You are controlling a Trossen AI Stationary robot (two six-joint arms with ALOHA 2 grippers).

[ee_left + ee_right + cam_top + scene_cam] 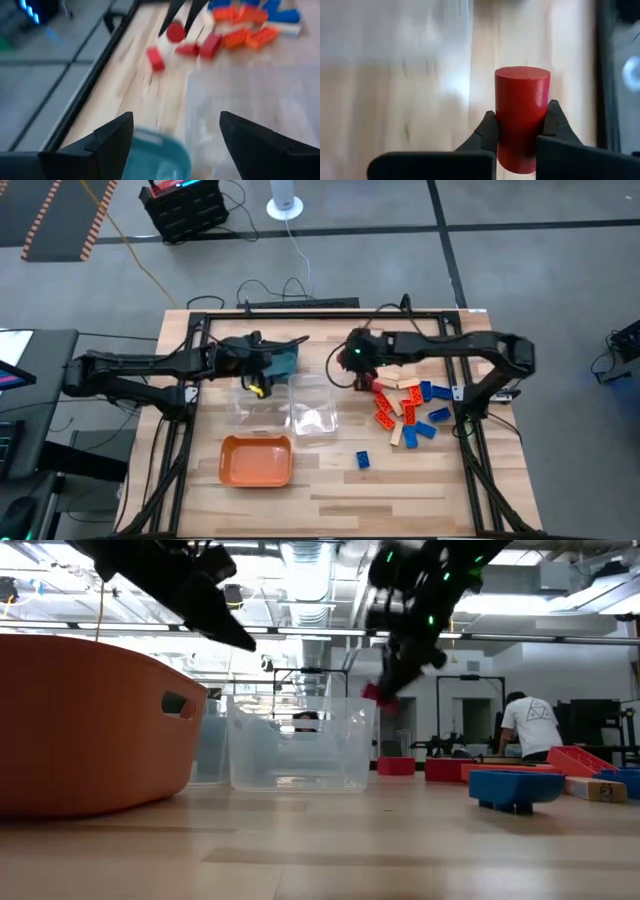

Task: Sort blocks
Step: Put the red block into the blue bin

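The wooden table [420, 500] fills the middle of the high view, and both dark arms reach in over its upper half. The left arm stretches from the left edge of the frame nearly level toward the centre, its wrist bent so that the left gripper [262, 380] hangs over the teal tray [287, 358] and the upper left corner of the clear trays [285, 408]; in the left wrist view its two fingers [112, 137] stand wide apart with nothing between them. The right arm folds at its elbow near the right side of the table and runs leftward to the right gripper [357, 365], just right of the clear trays and upper left of the block pile. In the low view that gripper hangs raised above the table top, pointing down. Its fingers [487, 132] are closed around a red cylinder block [522, 117], upright in the right wrist view. The orange tray [256, 461] sits at the lower left of centre. The remaining blocks [405, 410], red, orange, blue and tan, lie clustered right of centre, and one blue block [362, 459] lies alone below them.
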